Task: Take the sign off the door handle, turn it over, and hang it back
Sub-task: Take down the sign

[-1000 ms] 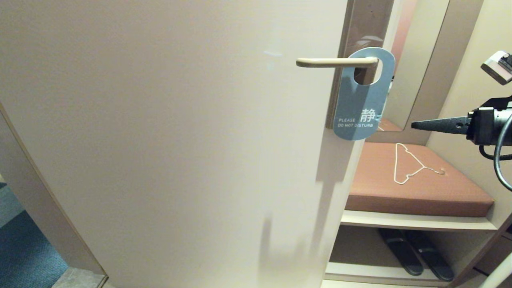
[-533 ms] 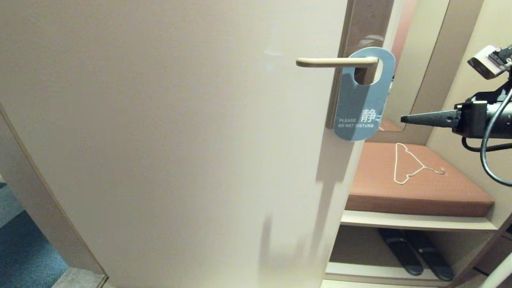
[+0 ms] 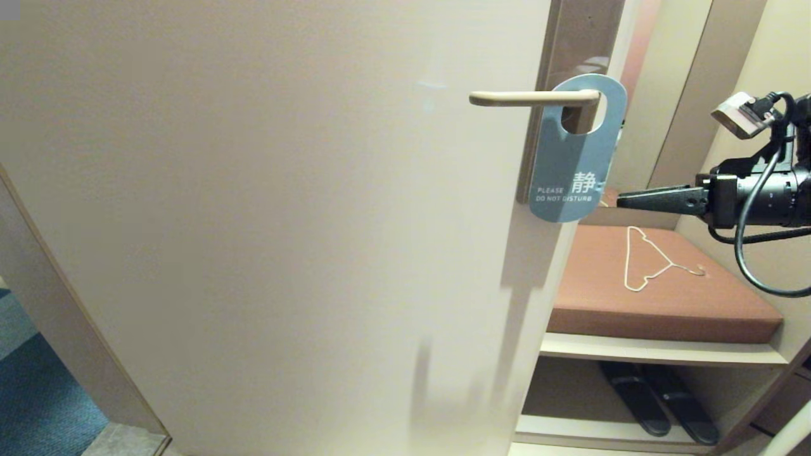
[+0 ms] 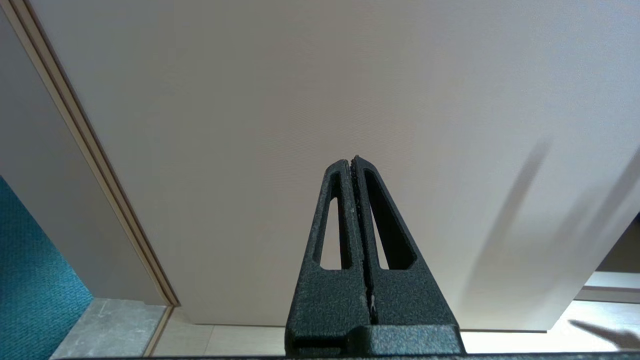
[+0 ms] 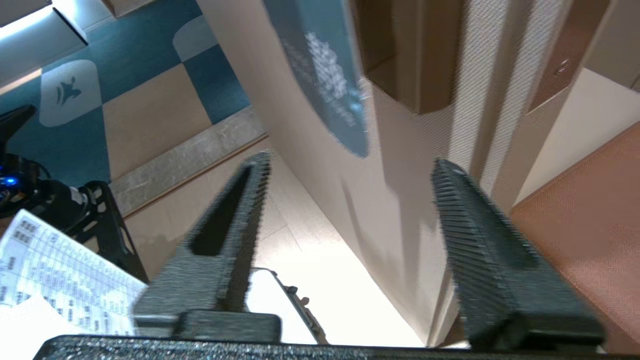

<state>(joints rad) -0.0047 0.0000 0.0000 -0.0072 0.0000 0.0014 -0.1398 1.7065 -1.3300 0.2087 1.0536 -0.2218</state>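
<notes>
Door: we see a pale door (image 3: 272, 221) filling most of the head view, with a brownish-grey plate (image 3: 573, 44) at its right edge.
Bench: beside the door sits a brown cushioned bench (image 3: 665, 297), a thin white wire hanger (image 3: 646, 259) lying on it and dark slippers (image 3: 659, 402) on the shelf below.
Right gripper: our right gripper (image 3: 624, 200) reaches in from the right at the level of the sign's lower end, just beside it and not touching; its jaws stand wide apart with nothing between them (image 5: 350, 165).
Left gripper: our left gripper (image 4: 352, 162) hangs low before the bare door, fingers pressed together.
Sign: the sign (image 3: 570, 158) hangs on the door handle (image 3: 532, 97), blue "PLEASE DO NOT DISTURB" side facing us.
</notes>
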